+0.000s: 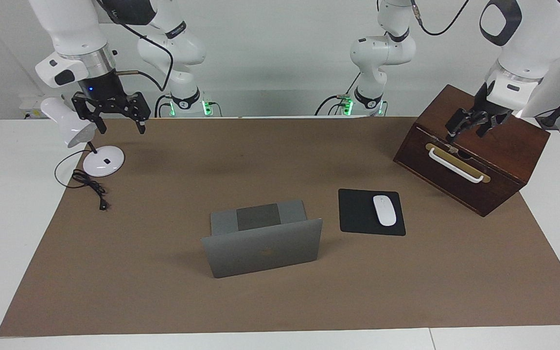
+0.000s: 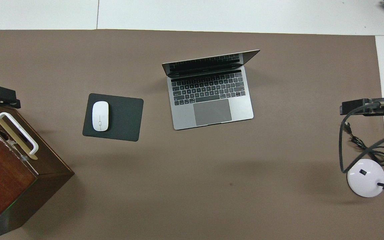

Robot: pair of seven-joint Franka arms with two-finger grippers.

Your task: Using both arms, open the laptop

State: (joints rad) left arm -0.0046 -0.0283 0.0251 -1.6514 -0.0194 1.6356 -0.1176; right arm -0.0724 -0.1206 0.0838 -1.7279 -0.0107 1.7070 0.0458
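The silver-grey laptop point(image 1: 265, 253) stands open in the middle of the brown mat, its lid raised past upright and its lid back toward the facing camera. The overhead view shows its keyboard and dark trackpad point(image 2: 212, 111). My right gripper point(image 1: 120, 127) is open and empty, up in the air over the white desk lamp at the right arm's end of the table; it also shows in the overhead view point(image 2: 362, 108). My left gripper point(image 1: 467, 131) hangs open over the front top edge of the wooden box; only its tip shows in the overhead view point(image 2: 0, 96). Both are far from the laptop.
A black mouse pad point(image 1: 358, 216) with a white mouse point(image 1: 384, 210) lies beside the laptop toward the left arm's end. A dark wooden box point(image 1: 503, 141) with a white handle point(image 1: 455, 165) stands there too. A white lamp point(image 1: 103, 160) and its cable point(image 1: 88, 184) are at the right arm's end.
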